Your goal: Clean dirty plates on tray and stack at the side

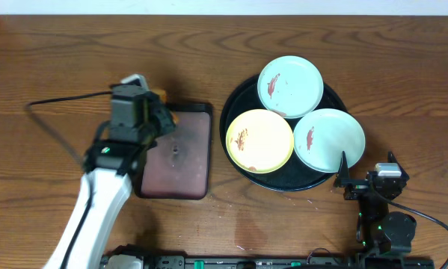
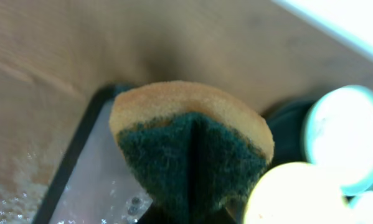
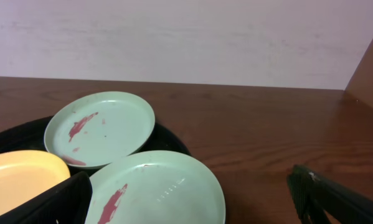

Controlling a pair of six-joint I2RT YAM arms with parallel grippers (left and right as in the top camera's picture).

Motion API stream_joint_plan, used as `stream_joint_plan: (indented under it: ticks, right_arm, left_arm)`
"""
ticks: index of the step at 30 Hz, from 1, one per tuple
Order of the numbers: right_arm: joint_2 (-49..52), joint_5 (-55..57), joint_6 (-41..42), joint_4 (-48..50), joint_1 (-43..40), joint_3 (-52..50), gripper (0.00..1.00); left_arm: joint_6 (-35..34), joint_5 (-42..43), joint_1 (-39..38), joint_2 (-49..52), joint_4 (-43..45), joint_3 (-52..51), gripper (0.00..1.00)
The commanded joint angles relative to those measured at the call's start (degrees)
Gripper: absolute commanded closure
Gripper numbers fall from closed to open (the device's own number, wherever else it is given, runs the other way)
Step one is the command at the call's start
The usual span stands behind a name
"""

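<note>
Being squeezed between the closed fingers of the left gripper (image 1: pixel 162 113), a sponge (image 2: pixel 192 149) is being held above the far edge of the maroon tray (image 1: pixel 190 153). The sponge is being folded by the grip: its rough, dark green scouring face is being creased down the middle, and the soft orange foam is being shown as a rounded arch behind it. The maroon tray is rectangular with rounded corners and a black rim, and small droplets are being seen on its glossy surface.

The right gripper (image 3: pixel 189 179) is being kept wide open and empty near the table (image 1: pixel 59 60) edge, just beside the round black tray, with its black fingers spread apart.

The three plates are being carried by the round, glossy black tray, crowded together. All are round, shallow and smooth. The yellow plate (image 1: pixel 259 140) is being marked by a reddish-brown smear on its left part. The far mint plate (image 1: pixel 290 87) and the near mint plate (image 1: pixel 329 140) are being marked by similar smears, and both are reaching past the raised rim. The table is of dark wood with a flowing grain.
</note>
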Motion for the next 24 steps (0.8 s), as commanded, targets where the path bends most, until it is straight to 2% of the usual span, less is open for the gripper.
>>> stream_joint_plan:
  ticks: [1, 6, 10, 16, 20, 24]
  right_arm:
    - [-0.09, 0.39, 0.94, -0.26, -0.31, -0.07, 0.01]
    - [-0.09, 0.37, 0.94, -0.26, -0.31, -0.07, 0.01]
    - [-0.09, 0.37, 0.94, -0.26, -0.31, -0.07, 0.01]
    - [-0.09, 0.39, 0.94, -0.26, -0.31, -0.07, 0.01]
    - [-0.09, 0.39, 0.94, -0.26, -0.31, -0.07, 0.01]
    - [-0.09, 0.37, 0.94, -0.26, -0.31, -0.07, 0.01]
  left_arm:
    - [0.13, 0.13, 0.15, 6.95, 2.51, -2.91, 0.93]
    - [0.22, 3.04, 0.13, 4.46, 7.56, -1.88, 0.93]
    - [2.38, 5.38, 0.13, -4.83, 12.57, -1.75, 0.92]
    - [5.42, 5.77, 0.09, -14.56, 11.13, -2.49, 0.92]
    - [7.08, 5.57, 0.09, -12.2, 9.73, -6.73, 0.93]
    - [7.1, 5.18, 0.09, -3.15, 14.1, -13.55, 0.92]
